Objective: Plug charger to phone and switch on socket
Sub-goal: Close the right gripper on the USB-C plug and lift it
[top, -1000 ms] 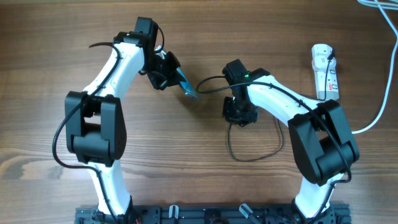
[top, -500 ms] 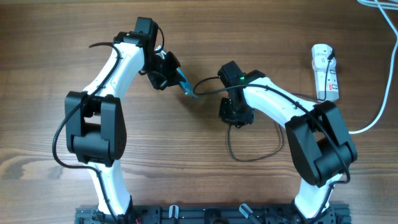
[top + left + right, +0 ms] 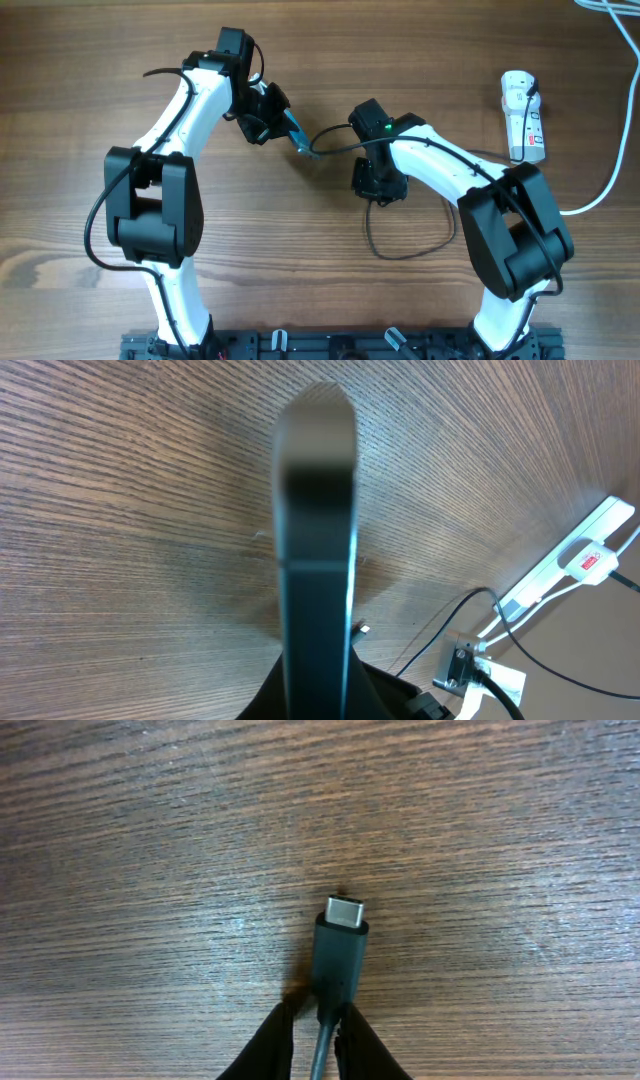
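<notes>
My left gripper [image 3: 272,118] is shut on the phone [image 3: 297,134] and holds it tilted above the table; in the left wrist view the phone [image 3: 316,540] shows edge-on as a dark slab. My right gripper [image 3: 378,188] sits just right of the phone. It is part open around the charger's dark connector [image 3: 338,955], whose metal tip [image 3: 346,910] points at bare wood. The charger's thin black cable [image 3: 405,250] loops below the right gripper. The white socket [image 3: 522,118] lies at the far right, apart from both grippers, and also shows in the left wrist view [image 3: 575,555].
The socket's thick white cord [image 3: 610,180] runs down the right edge of the table. A black plug [image 3: 530,92] sits in the socket's top end. Bare wood lies left of and below the arms.
My right arm has shifted a little to the left, closer to the phone, with the connector not yet gripped. The left arm and phone have barely moved.
</notes>
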### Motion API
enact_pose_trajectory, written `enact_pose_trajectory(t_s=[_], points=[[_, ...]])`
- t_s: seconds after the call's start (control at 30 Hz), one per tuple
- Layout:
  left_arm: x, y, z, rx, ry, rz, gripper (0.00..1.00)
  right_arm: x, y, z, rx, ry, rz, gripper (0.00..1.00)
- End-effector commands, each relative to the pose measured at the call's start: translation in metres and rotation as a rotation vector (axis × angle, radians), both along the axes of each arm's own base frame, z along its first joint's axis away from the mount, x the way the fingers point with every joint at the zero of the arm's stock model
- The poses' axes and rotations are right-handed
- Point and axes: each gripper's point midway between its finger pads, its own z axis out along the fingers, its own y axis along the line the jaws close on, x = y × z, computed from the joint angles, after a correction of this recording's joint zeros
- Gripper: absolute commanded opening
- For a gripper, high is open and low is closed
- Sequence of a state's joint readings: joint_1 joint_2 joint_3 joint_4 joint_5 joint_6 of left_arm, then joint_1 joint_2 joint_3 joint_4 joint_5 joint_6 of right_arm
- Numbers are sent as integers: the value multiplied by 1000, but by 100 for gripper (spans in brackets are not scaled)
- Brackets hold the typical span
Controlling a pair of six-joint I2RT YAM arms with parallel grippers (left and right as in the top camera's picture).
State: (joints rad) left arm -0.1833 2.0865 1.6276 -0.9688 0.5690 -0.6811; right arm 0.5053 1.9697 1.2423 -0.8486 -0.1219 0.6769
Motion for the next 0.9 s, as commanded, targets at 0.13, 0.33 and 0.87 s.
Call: enact_pose_trajectory(t_s=[0.13,0.33,0.87], points=[[1,-1,14,-10,-45,-20,4,-7,-23,-24,-121,12,2,19],[1,-1,14,-10,-45,-21,4,-4,-28,-24,-148,-5,4,22],[1,-1,14,-10,-45,-20,4,-6,-24,-24,-128,8,3,20]])
